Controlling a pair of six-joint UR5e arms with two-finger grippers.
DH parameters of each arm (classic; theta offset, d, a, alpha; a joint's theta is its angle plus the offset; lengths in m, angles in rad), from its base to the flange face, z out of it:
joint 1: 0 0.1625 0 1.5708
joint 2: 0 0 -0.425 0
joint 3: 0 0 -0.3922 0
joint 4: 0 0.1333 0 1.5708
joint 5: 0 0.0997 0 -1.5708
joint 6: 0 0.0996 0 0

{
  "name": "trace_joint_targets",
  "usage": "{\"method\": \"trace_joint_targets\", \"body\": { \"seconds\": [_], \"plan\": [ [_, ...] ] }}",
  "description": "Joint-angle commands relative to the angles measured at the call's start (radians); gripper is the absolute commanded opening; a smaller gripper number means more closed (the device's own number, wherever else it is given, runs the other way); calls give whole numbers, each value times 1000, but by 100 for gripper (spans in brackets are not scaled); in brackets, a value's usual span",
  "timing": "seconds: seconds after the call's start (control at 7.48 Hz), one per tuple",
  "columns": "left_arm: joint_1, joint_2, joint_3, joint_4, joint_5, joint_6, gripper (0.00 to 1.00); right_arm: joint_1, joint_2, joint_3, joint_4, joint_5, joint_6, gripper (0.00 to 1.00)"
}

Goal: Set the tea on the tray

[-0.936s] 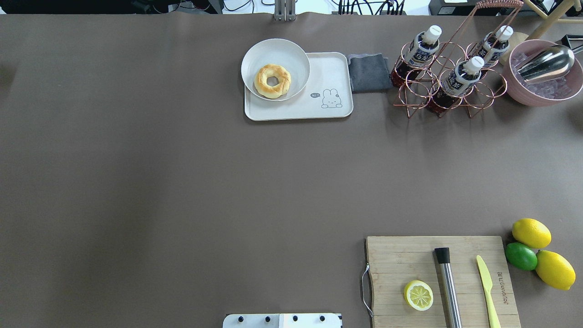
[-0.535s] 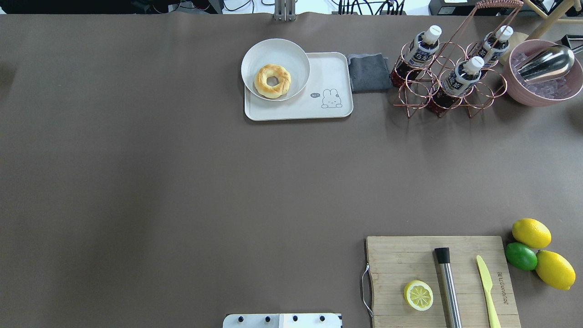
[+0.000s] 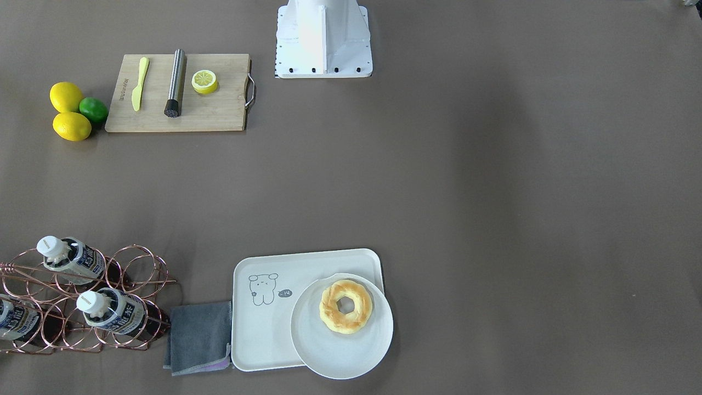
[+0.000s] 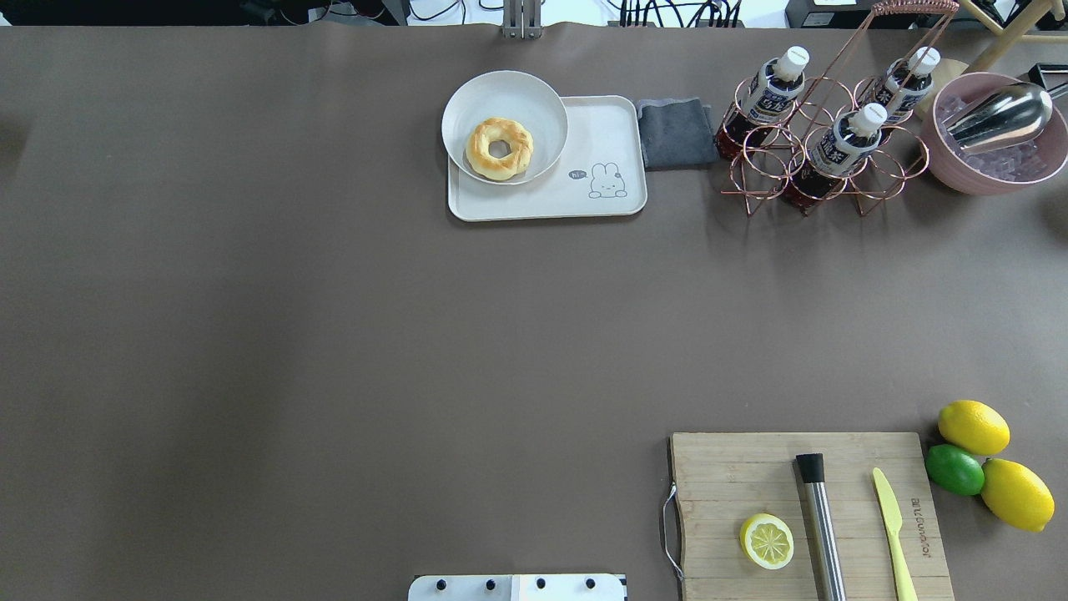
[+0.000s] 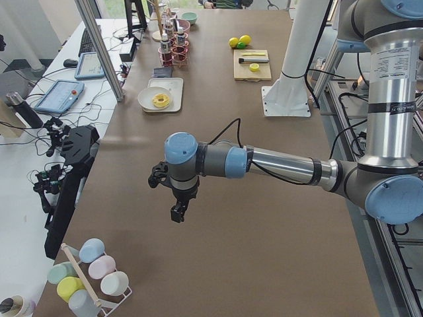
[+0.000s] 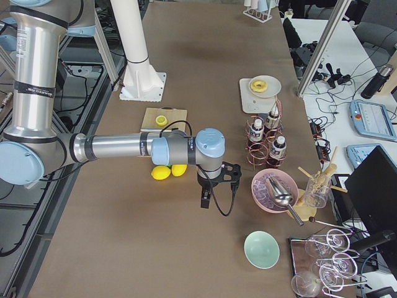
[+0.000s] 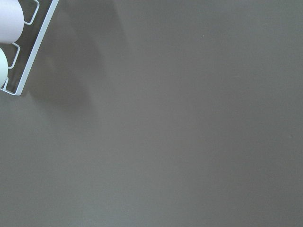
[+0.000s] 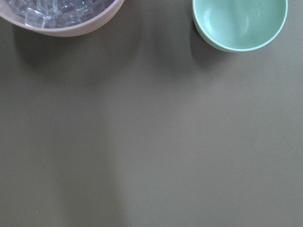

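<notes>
Three tea bottles stand in a copper wire rack at the far right of the table: one at the left, one in front, one behind. Two show clearly in the front-facing view. The white tray with the small grey line drawing lies left of the rack and also shows in the front-facing view. My left gripper hangs over bare table far to the left. My right gripper hangs beside the pink bowl. I cannot tell whether either is open or shut.
A round plate with a donut covers the tray's left part. A grey cloth lies between tray and rack. A pink ice bowl holds a metal scoop. A cutting board, lemons and a lime lie near right.
</notes>
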Motion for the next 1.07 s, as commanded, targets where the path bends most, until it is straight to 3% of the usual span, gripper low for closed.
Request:
{"method": "trace_joint_targets", "body": {
  "seconds": [0.0,0.4,0.53,0.94],
  "plan": [
    [-3,17,51,-81,-81,-11,97,1,-4,-1,-2,8,1,100],
    [-17,-3,56,-98,-82,-27,97,1,6,77,26,6,-2,100],
    [-21,-6,8,-110,-83,-34,97,0,17,119,46,3,-3,100],
    [-20,-53,-33,-112,-82,-73,97,-55,102,127,98,64,20,100]
  ]
}}
